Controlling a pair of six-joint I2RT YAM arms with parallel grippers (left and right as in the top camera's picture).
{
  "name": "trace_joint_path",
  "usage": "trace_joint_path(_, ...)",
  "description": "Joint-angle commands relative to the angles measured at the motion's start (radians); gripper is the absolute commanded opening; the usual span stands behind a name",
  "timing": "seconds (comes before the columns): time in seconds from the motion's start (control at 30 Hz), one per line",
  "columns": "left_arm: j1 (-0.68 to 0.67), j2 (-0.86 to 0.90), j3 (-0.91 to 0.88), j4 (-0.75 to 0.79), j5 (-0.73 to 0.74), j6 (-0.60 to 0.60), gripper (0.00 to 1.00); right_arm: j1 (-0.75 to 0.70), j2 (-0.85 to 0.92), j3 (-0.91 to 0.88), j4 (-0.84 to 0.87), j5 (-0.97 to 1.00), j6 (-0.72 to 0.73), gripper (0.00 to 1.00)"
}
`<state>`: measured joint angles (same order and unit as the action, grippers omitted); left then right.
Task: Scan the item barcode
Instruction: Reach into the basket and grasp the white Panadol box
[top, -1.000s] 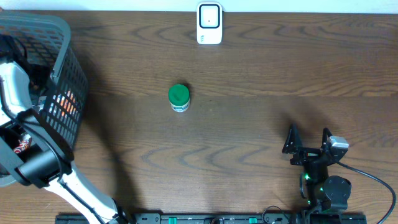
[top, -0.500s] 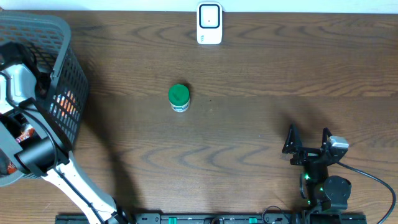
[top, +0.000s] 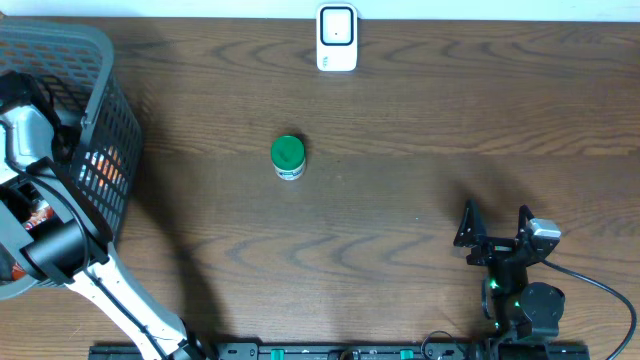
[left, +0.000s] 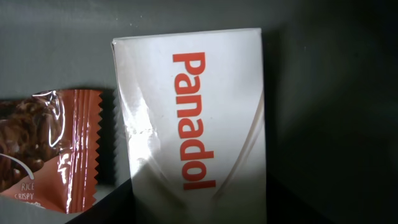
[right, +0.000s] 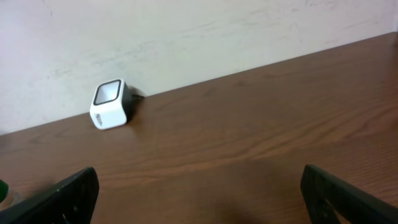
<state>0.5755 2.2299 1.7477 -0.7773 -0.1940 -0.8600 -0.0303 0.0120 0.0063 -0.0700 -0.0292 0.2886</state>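
Big brown table (top: 400, 120), and at its left end the grey mesh basket (top: 110, 120), so that's our landmark. The left arm (top: 60, 255) is bent over the basket's rim and reaches down inside it.

Down in the basket, the wrist view is filled by a white Panadol box (left: 193, 112), red lettering facing the camera. That's the item, I'd say. Just beside it lies an orange snack wrapper (left: 56, 143).

The left gripper (left: 199, 205) sits over the box's near end, with a dark finger (left: 109, 208) on each side of it. Whether they've bitten on the cardboard or stand just off it, I can't tell from here.

Well across the table from the basket, at the back edge, the white scanner (top: 337, 38) waits. Between basket and scanner, a small green-lidded jar (top: 288, 156) stands alone. Farthest from the basket, the right gripper (top: 496, 210) is parked, fingers wide apart, holding nothing.

So this reads as the pick, step one. The next move calls for a firm hold on the box and a straight lift clear of the basket's rim without dragging the wrapper. Then it's a carry to the scanner, finding which face bears the barcode, because none shows on this one
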Motion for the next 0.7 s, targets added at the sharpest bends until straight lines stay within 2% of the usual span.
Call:
trace_joint_path(0.0,0.002,0.059,-0.005,-0.019,0.026,0.002,0.55,0.005,-0.006,-0.001,-0.003,0.002,0.011,0.99)
trace_joint_path(0.33,0.004,0.011,-0.004,-0.066,0.029,0.055,0.55,0.005,-0.006,-0.001,-0.003,0.002,0.010,0.99)
trace_joint_path(0.67,0.004,-0.161,-0.004,-0.113,0.028,0.071,0.50,0.005,-0.006,-0.001,-0.003,0.002,0.011,0.99)
